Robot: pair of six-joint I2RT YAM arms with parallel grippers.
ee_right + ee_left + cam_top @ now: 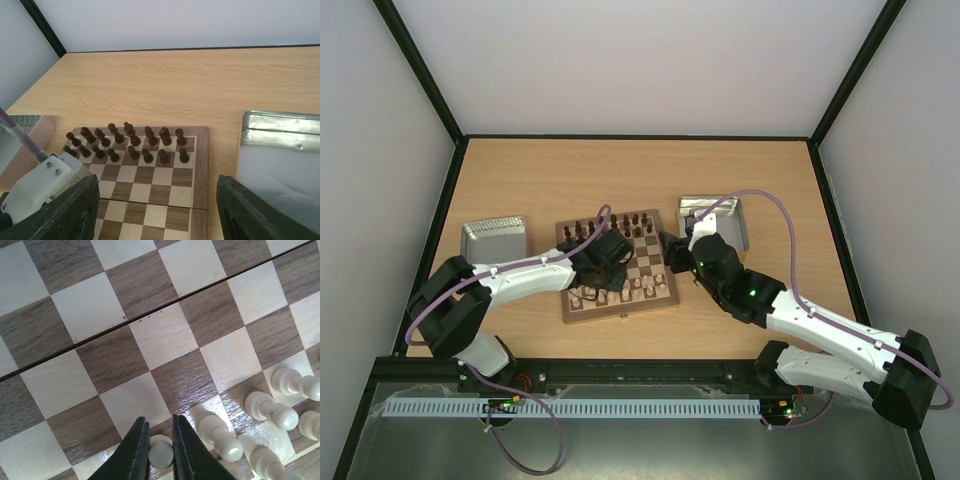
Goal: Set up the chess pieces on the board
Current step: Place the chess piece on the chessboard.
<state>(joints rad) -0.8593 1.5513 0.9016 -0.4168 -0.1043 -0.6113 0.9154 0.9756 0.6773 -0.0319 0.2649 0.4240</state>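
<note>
Pale pawn [161,454] pinched in narrow left claw [159,426]; lower it upright, centred on its board [165,335] square, clear of neighbouring pawns [220,437]; right claw [157,212] wide, empty.

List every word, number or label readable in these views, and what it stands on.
None readable: no text shows on the board, the chess pieces, the dark chessmen, the left tin, the right tin or the table.
</note>
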